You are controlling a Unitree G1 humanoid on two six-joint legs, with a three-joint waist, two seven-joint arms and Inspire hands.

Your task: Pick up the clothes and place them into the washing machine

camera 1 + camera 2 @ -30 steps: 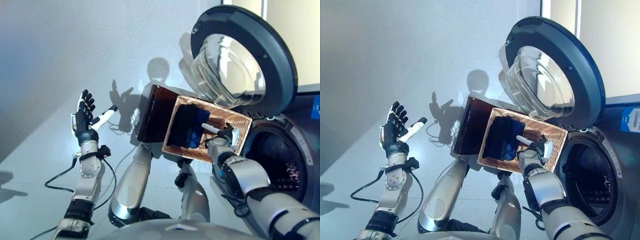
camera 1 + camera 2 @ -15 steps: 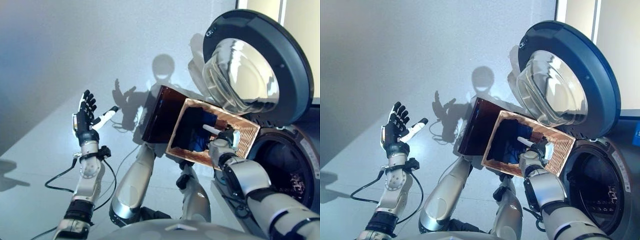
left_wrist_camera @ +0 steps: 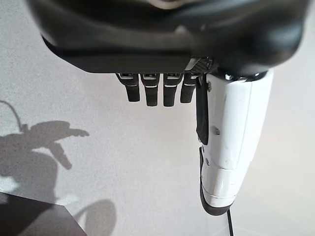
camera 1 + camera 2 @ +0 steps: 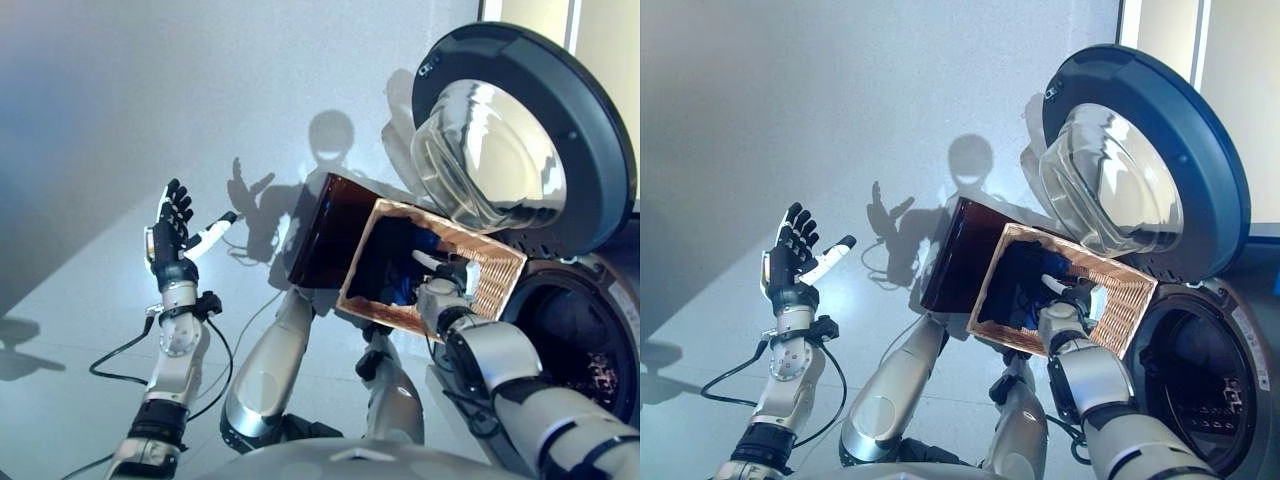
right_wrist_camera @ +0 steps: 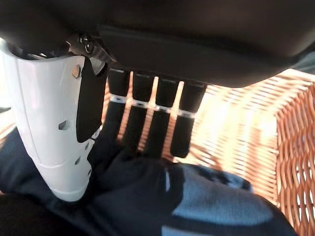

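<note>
The wicker basket rests on a dark brown box beside the washing machine's open drum. Dark blue clothes lie in the basket. My right hand is inside the basket, over the clothes. In the right wrist view the right hand has straight fingers whose tips touch the blue cloth, with the wicker beyond. The white-covered thumb is straight too. My left hand is raised far to the left, open and empty; it also shows in the left wrist view.
The machine's round door with its glass bowl stands open above the basket. A pale floor and wall lie to the left.
The camera has shifted a little, so the whole scene sits further right. My right hand stays in the basket on the clothes. The left hand has not moved.
</note>
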